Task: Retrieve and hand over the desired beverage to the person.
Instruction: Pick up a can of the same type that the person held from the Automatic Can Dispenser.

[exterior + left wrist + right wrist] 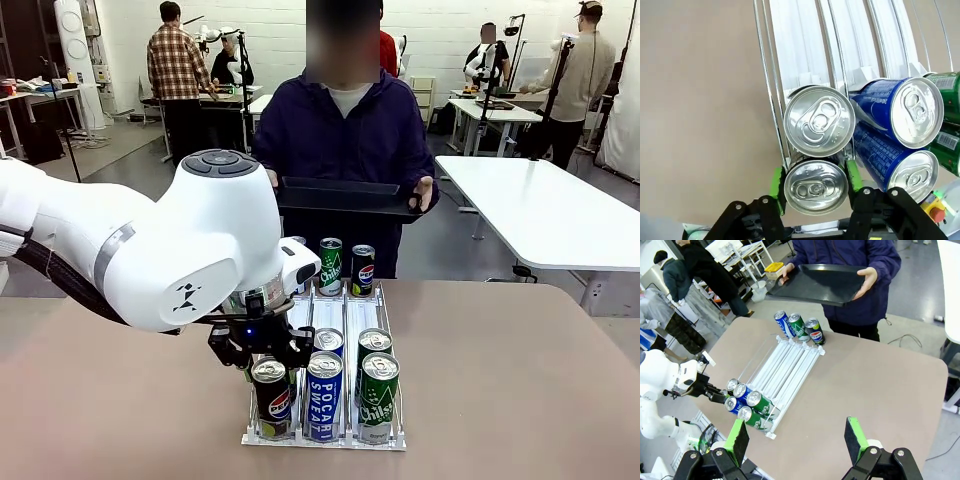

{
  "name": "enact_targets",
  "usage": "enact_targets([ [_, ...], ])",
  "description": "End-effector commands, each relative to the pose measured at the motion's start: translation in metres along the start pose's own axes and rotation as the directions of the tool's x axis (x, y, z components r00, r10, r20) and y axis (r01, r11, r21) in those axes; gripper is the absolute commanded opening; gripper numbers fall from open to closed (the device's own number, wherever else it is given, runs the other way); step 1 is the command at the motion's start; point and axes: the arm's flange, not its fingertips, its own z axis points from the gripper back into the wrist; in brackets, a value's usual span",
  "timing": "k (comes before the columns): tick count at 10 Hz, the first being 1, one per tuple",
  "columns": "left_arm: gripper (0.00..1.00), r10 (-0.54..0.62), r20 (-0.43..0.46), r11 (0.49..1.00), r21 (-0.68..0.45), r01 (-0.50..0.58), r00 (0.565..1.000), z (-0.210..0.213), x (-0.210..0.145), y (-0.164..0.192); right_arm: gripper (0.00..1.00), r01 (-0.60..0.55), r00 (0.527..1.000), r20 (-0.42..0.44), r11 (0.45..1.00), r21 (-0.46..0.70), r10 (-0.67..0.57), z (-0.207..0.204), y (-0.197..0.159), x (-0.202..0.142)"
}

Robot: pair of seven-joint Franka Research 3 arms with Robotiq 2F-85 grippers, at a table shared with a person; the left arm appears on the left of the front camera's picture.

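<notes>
Right, my left gripper (262,362) is down at the near-left corner of the rack (330,305). The wrist view shows its green pads (777,183) pressed to either side of the Pepsi can (272,398), clamped on it just below the rim. That can stands upright at the front of the left lane, with a second can just behind it. In the next lane over are two blue Pocari Sweat cans (324,395), and the right lane holds green Chilsung cans (378,398). Three more cans (330,265) stand at the rack's far end.

My right gripper (796,440) hangs high over the table, jaws spread wide with nothing between them.

The table (520,380) is a plain tan top, matte. At its far edge the person (345,125) stands facing me, holding a black tray (345,195) level in both hands, just beyond the far cans. Behind them I see grey floor, white worktables (545,210) to the right, and other people at benches along a white wall.
</notes>
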Motion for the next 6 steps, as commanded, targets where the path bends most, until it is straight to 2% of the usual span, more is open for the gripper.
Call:
enact_targets([
  [1,0.00,-0.009,0.006,1.000,0.005,0.009,1.000,-0.007,0.001,0.002,1.00,-0.007,1.000,0.014,0.999,0.033,0.006,-0.002,-0.002,0.001],
  [3,0.01,-0.019,-0.009,1.000,0.000,0.019,1.000,-0.002,0.002,0.001,1.00,-0.007,1.000,0.014,0.999,0.033,0.006,-0.002,-0.002,0.001],
  [4,0.00,-0.028,-0.032,1.000,0.004,0.028,0.999,0.017,0.003,-0.002,1.00,-0.007,1.000,0.014,0.999,0.033,0.006,-0.002,-0.002,0.001],
  [5,0.00,-0.068,-0.084,0.998,0.008,0.069,0.994,0.056,0.010,-0.006,1.00,-0.007,1.000,0.014,0.999,0.033,0.006,-0.002,-0.002,0.001],
  [6,0.00,-0.097,-0.094,0.995,0.006,0.098,0.991,0.103,0.016,-0.010,1.00,-0.007,1.000,0.014,0.999,0.033,0.006,-0.002,-0.002,0.001],
])
